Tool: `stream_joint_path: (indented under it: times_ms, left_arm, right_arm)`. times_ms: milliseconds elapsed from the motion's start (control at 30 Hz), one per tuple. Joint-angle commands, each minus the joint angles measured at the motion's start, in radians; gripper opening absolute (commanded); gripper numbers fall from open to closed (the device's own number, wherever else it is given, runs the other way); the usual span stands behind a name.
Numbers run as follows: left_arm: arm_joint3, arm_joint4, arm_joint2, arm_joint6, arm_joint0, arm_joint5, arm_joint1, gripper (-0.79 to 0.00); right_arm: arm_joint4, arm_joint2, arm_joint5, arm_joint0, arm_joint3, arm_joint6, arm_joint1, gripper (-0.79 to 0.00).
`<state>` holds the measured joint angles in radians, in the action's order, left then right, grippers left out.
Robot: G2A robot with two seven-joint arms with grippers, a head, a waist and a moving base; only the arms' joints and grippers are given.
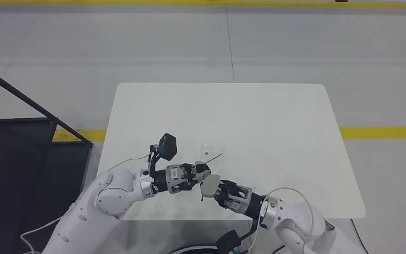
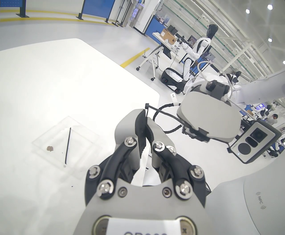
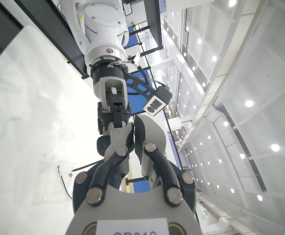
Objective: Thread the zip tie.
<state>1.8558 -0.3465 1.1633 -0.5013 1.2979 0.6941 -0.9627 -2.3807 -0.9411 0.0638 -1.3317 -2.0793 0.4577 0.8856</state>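
While left gripper (labelled) pinches zip tie, right gripper likewise.

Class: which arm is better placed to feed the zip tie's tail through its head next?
Probably right. The left gripper pins the zip tie just below its head; the strap runs to the right gripper, which could feed it.

A robotics lab hall: beyond the left end effector another humanoid robot stands at a table, with blue partitions and yellow floor lines
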Motion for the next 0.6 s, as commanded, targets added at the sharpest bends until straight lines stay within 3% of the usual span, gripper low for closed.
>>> stream_joint_path:
  times_ms: [0,567]
  left_arm:
    - [0.000,0.000,0.000,0.000,0.000,0.000,0.000,-0.785]
    - [0.017,-0.039,-0.001,0.027,0.011,-0.011,-0.002,-0.785]
  right_arm:
    - [-0.001,-0.002,0.004,0.000,0.000,0.003,0.002,-0.785]
    - [-0.011,-0.018,0.020,-0.012,0.001,-0.008,0.017,-0.785]
